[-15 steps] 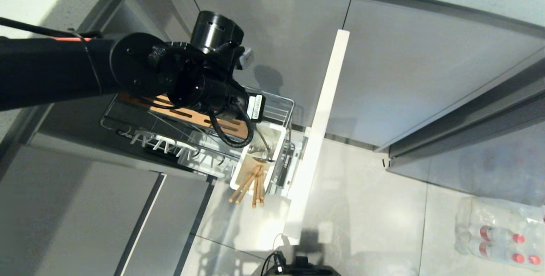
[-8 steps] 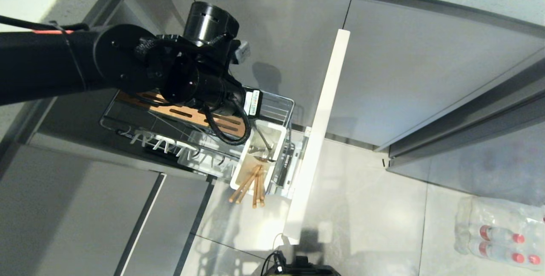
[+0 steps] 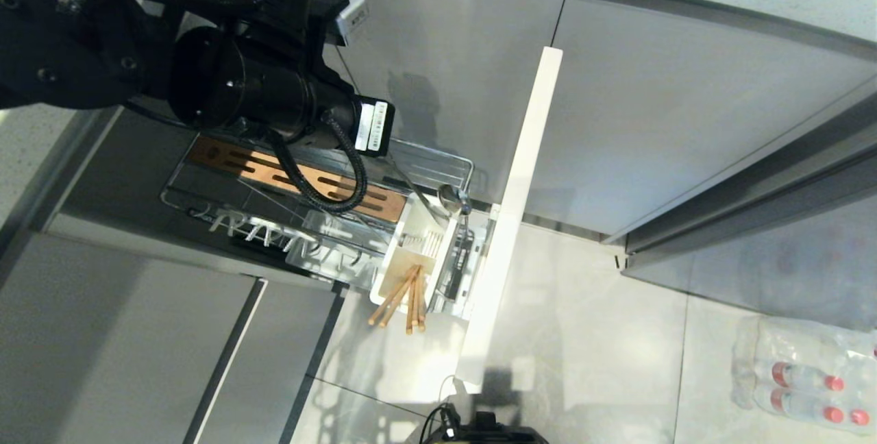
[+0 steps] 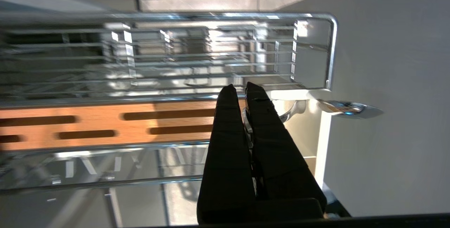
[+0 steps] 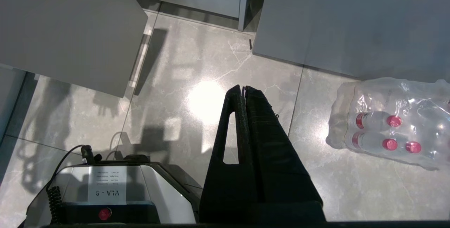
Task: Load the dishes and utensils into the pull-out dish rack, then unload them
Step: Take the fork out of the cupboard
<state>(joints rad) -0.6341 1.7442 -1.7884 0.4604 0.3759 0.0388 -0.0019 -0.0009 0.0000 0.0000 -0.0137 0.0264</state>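
Note:
The pull-out dish rack [image 3: 445, 162] stands open, with its brown slotted wooden strip [image 3: 294, 180] and white utensil cup [image 3: 392, 262] beside the narrow white cabinet front [image 3: 521, 190]. The pale wooden chopsticks [image 3: 404, 297] lean in the cup. My left arm [image 3: 260, 88] hangs over the rack. In the left wrist view my left gripper [image 4: 239, 87] is shut on the handle of the silver metal spoon [image 4: 348, 109]. The spoon's head [image 3: 452, 197] is lifted above the cup's far rim. My right gripper [image 5: 242, 88] is shut and empty, parked over the floor. The dishes are out of view.
Grey cabinet doors surround the rack. A shrink-wrapped pack of red-capped bottles [image 3: 801, 375] lies on the tiled floor at the right. My own base [image 5: 105, 192] sits below the parked right arm.
My left arm has risen and drawn back toward the upper left. The spoon came with it, up out of the utensil cup. The chopsticks stayed put.

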